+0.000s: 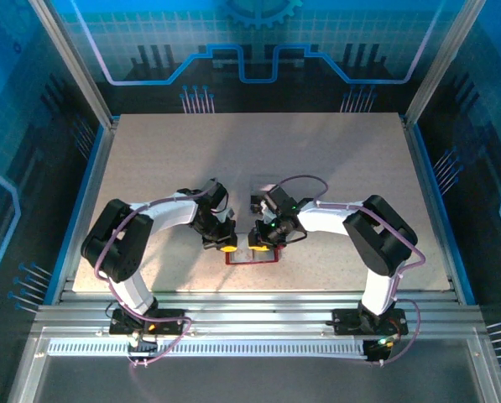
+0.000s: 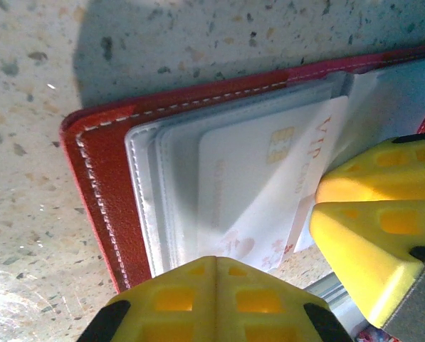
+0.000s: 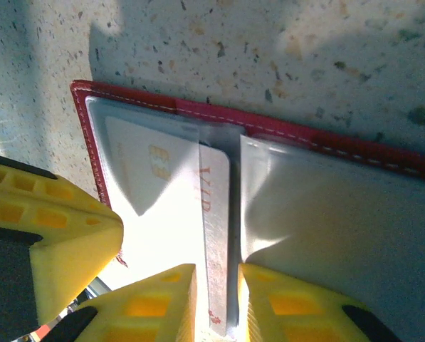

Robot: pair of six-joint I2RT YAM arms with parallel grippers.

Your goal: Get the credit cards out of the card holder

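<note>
I have the card holder (image 2: pixel 98 164) lying open and flat on the table (image 1: pixel 334 168), close to its near edge, midway between the two arm bases, red cover down and grey inside up. Both arms are bent in over it, one from each side.

My left gripper (image 2: pixel 216 303) is clenched with nothing between its fingers, and its tips sit at the holder's left end. I read that as a hold-down: closed fingers make a blunt foot that pins the holder so it does not lift or slide when a card is drawn. Whether the tips actually press on the leather I cannot tell.

My right gripper (image 3: pixel 218 303) hangs over the holder's fold and is part open around the pale card (image 2: pixel 258 185), the one with a chip and red "VIP" lettering. The fingers stand either side of the card's outer end. That end is tilted up and skewed out of its slot towards the fold, while the chip end sits inside the clear sleeves (image 3: pixel 326 214) on the left half. So I judge this card partly out, not free.

I cannot make out other cards in the holder; the sleeves on the right half look glary and blank
</note>
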